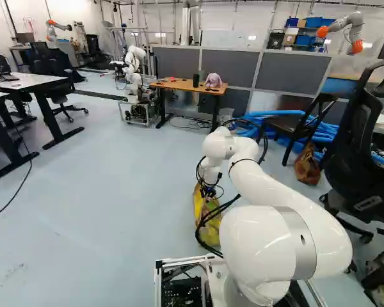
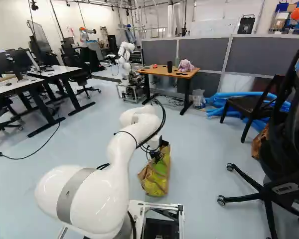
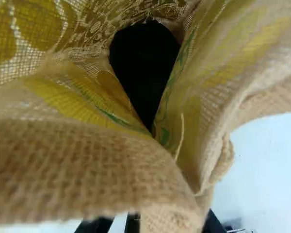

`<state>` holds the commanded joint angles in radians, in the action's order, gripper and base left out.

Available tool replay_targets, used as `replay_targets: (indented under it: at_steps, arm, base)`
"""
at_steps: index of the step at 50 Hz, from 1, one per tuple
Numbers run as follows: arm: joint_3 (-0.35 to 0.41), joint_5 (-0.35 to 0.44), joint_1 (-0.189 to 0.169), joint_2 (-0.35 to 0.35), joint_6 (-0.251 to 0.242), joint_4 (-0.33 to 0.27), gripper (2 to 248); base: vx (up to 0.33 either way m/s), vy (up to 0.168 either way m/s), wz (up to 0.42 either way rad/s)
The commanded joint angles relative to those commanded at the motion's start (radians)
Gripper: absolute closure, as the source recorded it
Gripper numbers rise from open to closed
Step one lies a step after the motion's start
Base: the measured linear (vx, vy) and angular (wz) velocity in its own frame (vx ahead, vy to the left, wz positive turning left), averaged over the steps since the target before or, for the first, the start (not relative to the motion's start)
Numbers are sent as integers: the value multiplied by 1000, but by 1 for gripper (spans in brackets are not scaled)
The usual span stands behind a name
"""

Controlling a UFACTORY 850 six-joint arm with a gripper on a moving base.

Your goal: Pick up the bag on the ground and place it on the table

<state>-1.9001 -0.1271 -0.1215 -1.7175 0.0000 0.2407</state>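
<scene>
The yellow and brown bag (image 1: pixel 212 234) (image 2: pixel 158 175) stands on the floor ahead of the base. My gripper (image 1: pixel 208 192) (image 2: pixel 156 155) is down at its top edge. In the wrist view the bag (image 3: pixel 77 165) fills most of the space ahead of the gripper (image 3: pixel 170 222), its mouth gaping around a dark inside. The gripper is shut on the bag's woven rim, and cloth hides most of the fingers. A wooden-topped table (image 1: pixel 189 86) (image 2: pixel 164 72) stands farther off by the grey partitions.
On the wooden table are a dark cup (image 2: pixel 169 66) and a pinkish plush (image 2: pixel 186 65). Another robot (image 2: pixel 124 62) stands beside it. Office chairs (image 2: pixel 289 149) and blue tubes (image 2: pixel 224 102) are at the right; white desks (image 2: pixel 52 72) are at the left.
</scene>
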Motion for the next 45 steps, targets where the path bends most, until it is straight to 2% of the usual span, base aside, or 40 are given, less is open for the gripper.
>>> replay_targets:
  at_steps: [45]
  arm:
    - [178, 0, 0, 175, 0, 0, 228]
  base:
    - [0, 0, 0]
